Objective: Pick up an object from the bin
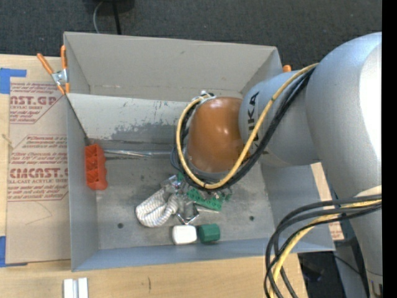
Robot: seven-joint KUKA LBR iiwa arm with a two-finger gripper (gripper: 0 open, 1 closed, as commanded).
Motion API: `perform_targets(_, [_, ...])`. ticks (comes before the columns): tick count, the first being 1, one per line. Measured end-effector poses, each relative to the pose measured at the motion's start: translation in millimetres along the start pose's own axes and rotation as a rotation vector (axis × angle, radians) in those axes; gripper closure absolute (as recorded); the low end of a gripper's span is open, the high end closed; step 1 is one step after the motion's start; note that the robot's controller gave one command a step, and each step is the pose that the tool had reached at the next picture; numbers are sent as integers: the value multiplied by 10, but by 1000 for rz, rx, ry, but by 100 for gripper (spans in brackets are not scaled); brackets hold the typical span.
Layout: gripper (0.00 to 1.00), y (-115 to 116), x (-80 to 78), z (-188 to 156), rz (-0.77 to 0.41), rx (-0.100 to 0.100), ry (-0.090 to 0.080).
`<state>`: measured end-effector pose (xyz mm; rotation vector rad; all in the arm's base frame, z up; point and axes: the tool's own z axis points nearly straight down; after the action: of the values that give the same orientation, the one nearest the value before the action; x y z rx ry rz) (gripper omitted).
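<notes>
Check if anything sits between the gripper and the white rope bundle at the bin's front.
Nothing visible does: the gripper is right at the white rope bundle. A white block and a green block lie just in front, close but not between. The red block sits far left.

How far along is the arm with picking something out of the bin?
Done: nothing lifted; the red block, white block and green block lie on the bin floor. In hand: the gripper sits low at the white rope bundle. Left: lifting one thing clear.
</notes>
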<state>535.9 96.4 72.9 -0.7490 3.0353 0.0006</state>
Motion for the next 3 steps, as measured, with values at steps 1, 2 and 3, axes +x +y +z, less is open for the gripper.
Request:
perform_targets(1, [100,0,0,0,0,0,0])
perform_targets(2, [100,-36,-19,-33,-12,-1,1])
perform_targets(3, [100,-56,-23,-23,-12,-1,0])
